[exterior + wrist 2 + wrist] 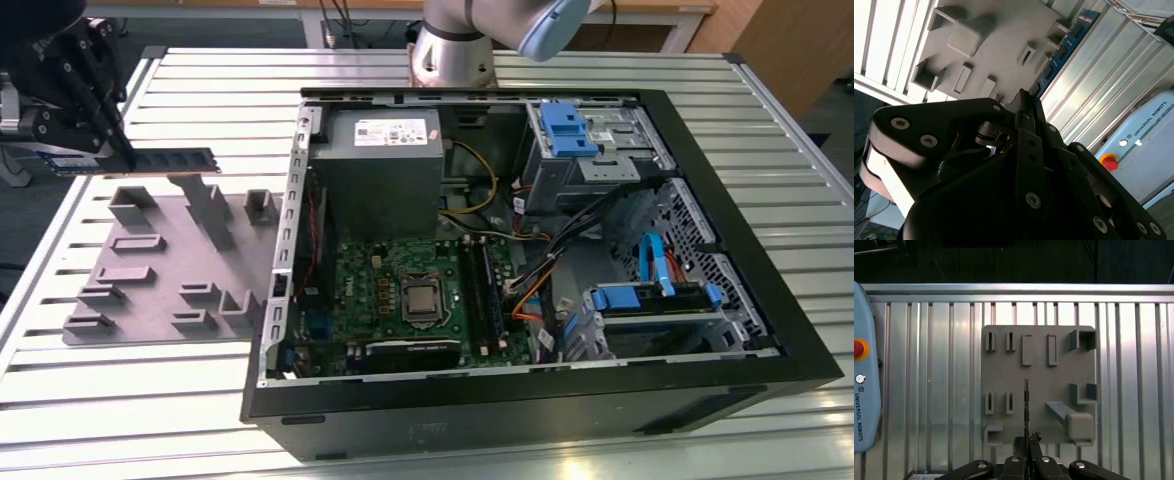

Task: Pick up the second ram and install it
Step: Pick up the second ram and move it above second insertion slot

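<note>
Arm base [451, 55] stands at far edge of slatted tabletop [200, 90]. Its wrist hangs at exterior view's left, over gray fixture plate [160, 270]. Jaws clamped on the second ram [174, 158], held level on its long edge above the plate. In first wrist view it's edge-on, pointing straight out from jaws. Open PC case [534, 400] sits at exterior view's right, apart from ram.
</note>
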Controlling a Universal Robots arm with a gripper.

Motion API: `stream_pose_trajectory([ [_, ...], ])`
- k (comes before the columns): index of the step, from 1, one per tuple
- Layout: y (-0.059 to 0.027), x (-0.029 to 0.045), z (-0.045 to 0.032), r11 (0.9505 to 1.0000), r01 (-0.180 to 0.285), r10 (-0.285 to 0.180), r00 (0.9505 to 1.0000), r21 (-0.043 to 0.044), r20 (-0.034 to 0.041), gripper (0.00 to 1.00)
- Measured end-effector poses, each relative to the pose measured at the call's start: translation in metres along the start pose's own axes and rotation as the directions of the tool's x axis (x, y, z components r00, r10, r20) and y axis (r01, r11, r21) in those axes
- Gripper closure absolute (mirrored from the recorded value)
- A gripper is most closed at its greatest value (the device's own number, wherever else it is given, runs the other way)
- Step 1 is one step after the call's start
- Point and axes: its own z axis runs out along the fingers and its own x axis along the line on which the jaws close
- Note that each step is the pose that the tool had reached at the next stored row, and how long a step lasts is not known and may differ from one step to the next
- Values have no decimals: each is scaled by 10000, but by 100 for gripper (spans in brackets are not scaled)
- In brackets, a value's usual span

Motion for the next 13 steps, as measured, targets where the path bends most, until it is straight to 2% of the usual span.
stream_pose_trajectory([
  [13, -69, -1, -3, 10000, 0, 0, 10000, 0, -1, 86],
])
